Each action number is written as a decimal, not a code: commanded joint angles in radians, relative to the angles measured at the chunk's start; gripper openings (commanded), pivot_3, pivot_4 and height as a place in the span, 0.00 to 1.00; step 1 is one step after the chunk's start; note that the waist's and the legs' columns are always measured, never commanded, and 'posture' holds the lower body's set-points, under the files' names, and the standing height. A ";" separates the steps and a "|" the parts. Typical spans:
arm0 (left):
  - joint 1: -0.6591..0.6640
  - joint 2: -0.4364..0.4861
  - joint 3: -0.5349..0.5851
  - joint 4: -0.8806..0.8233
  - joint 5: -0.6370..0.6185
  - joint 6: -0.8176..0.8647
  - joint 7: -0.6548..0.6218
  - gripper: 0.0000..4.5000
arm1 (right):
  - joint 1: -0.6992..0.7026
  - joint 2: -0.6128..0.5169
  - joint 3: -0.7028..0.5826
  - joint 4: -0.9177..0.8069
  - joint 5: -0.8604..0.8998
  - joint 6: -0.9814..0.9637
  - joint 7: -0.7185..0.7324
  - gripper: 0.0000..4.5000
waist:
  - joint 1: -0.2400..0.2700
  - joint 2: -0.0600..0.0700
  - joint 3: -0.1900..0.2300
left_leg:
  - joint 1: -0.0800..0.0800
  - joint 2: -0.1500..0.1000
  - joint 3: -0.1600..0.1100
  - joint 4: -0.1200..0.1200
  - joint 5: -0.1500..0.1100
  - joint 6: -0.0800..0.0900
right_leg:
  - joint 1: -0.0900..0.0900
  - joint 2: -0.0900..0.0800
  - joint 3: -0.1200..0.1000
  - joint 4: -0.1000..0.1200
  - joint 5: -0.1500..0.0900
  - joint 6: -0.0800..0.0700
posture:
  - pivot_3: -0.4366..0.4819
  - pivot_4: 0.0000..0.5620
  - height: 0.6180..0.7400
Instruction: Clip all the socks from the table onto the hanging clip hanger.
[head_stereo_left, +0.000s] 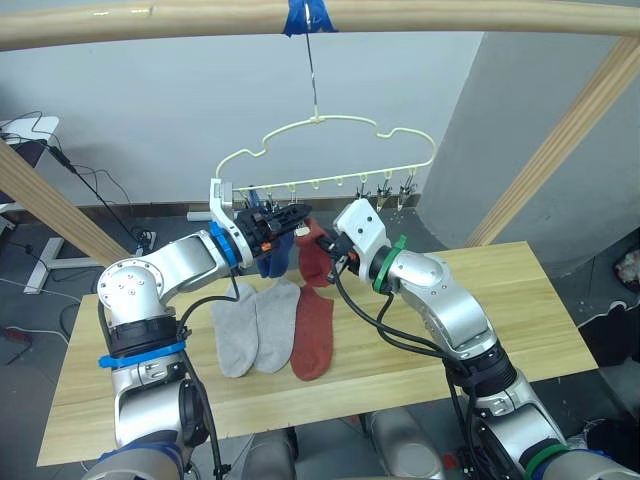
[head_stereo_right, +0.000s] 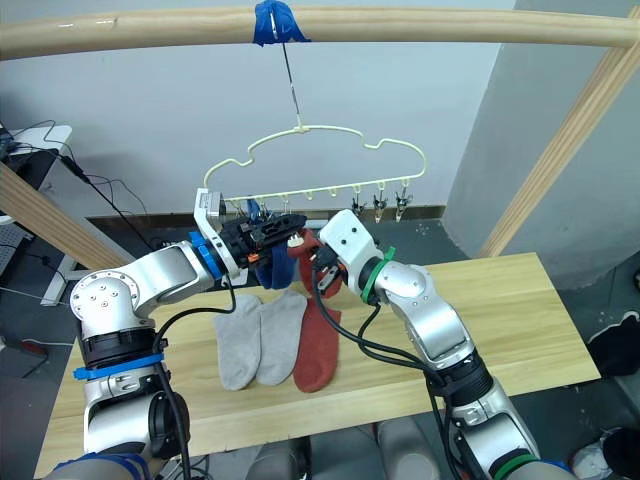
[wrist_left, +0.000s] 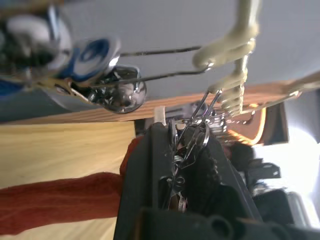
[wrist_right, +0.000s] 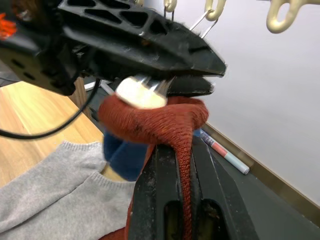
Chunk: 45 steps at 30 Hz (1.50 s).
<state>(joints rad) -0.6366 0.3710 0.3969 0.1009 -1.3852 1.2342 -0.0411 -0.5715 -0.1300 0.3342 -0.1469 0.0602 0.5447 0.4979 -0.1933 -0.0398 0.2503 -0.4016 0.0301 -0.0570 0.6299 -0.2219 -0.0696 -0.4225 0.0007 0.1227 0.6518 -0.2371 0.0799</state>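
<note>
The pale yellow clip hanger (head_stereo_left: 330, 150) hangs by its hook from the top pole. My left gripper (head_stereo_left: 292, 214) is shut on a metal clip (wrist_left: 187, 142) on the hanger's lower bar. A royal blue sock (head_stereo_left: 272, 258) hangs just below that gripper. Right under the same clip, my right gripper (wrist_right: 177, 145) is shut on a rust red sock (wrist_right: 165, 122) and holds its cuff up against the left fingers (wrist_right: 150, 45). Two light grey socks (head_stereo_left: 250, 330) and another rust red sock (head_stereo_left: 313, 335) lie flat side by side on the table (head_stereo_left: 500, 300).
Wooden frame poles run across the top (head_stereo_left: 420, 15) and slant down at the right (head_stereo_left: 560, 150) and left (head_stereo_left: 50, 210). Blue tape (head_stereo_left: 308, 15) holds the hook. Several bare clips (head_stereo_left: 395, 190) hang at the hanger's right end. The table's right half is bare wood.
</note>
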 joint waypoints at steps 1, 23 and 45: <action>0.010 0.004 0.002 -0.015 -0.008 -0.009 -0.027 0.23 | -0.020 0.009 -0.008 -0.013 0.001 -0.018 -0.004 0.00 | 0.000 0.000 0.000 | 0.000 0.000 0.000 0.000 0.000 0.000 | 0.000 0.000 0.000 -0.001 0.000 0.000 | 0.30 0.40 1.00; 0.209 0.373 0.004 -0.283 -0.065 0.088 -0.315 1.00 | 0.158 -0.128 -0.089 0.022 0.067 -0.009 0.090 0.79 | 0.042 0.001 0.000 | -0.015 0.000 -0.001 -0.001 0.000 0.000 | -0.014 -0.002 -0.003 -0.003 0.003 -0.005 | 0.40 0.40 1.00; 0.560 0.341 -0.150 -0.622 0.613 -0.685 -0.726 1.00 | 0.194 -0.029 -0.278 -0.299 0.129 0.027 -0.182 0.99 | 0.107 0.001 0.001 | -0.016 0.001 0.003 -0.001 0.000 0.000 | -0.017 -0.002 -0.001 -0.004 0.003 -0.006 | 0.42 0.42 1.00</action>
<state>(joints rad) -0.0837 0.7048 0.2501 -0.4922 -0.7997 0.6011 -0.7275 -0.3682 -0.1654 0.0596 -0.4242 0.1979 0.5994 0.3360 -0.0865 -0.0389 0.2514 -0.4180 0.0309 -0.0539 0.6292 -0.2220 -0.0694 -0.4390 -0.0011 0.1220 0.6473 -0.2333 0.0719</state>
